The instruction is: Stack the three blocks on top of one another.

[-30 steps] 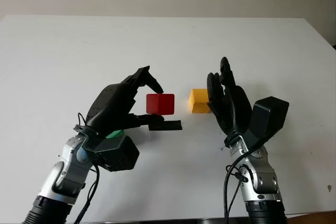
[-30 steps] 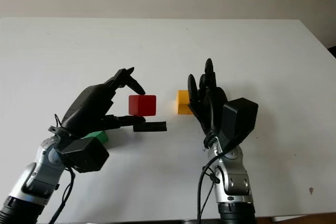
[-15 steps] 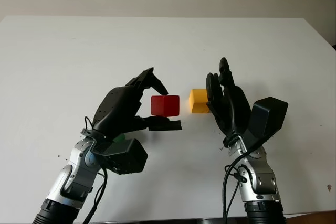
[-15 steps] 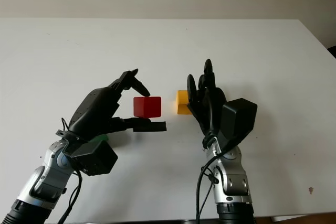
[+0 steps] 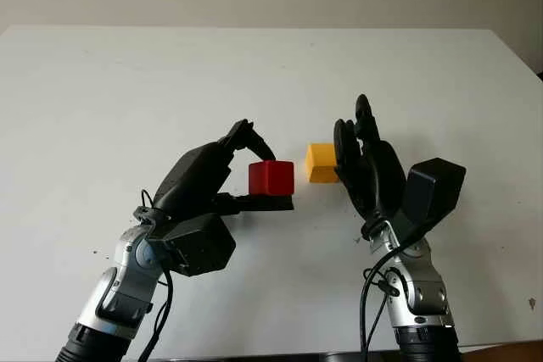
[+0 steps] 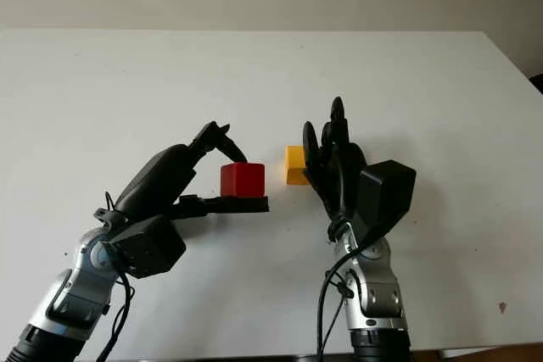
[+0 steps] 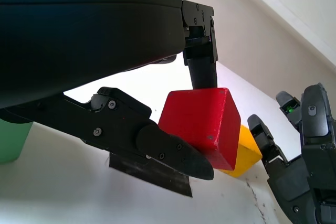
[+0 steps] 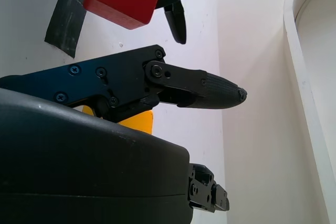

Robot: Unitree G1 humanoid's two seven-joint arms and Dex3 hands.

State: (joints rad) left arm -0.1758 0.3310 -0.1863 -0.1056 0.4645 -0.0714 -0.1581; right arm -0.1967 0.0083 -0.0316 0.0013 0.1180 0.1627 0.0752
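The left hand [image 5: 222, 177] pinches the red block [image 5: 271, 177] off the table, just left of the yellow block [image 5: 321, 162] — beside which the right hand [image 5: 369, 167] stands open.

A white table [image 5: 127, 91] carries the scene, its far edge meeting a pale wall. A yellow block [image 5: 320, 162] sits on it near the middle. A strip of black tape [image 7: 149, 169] lies flat on the surface just left of that block. A green block [image 7: 13, 140] stands on the table farther to the left.
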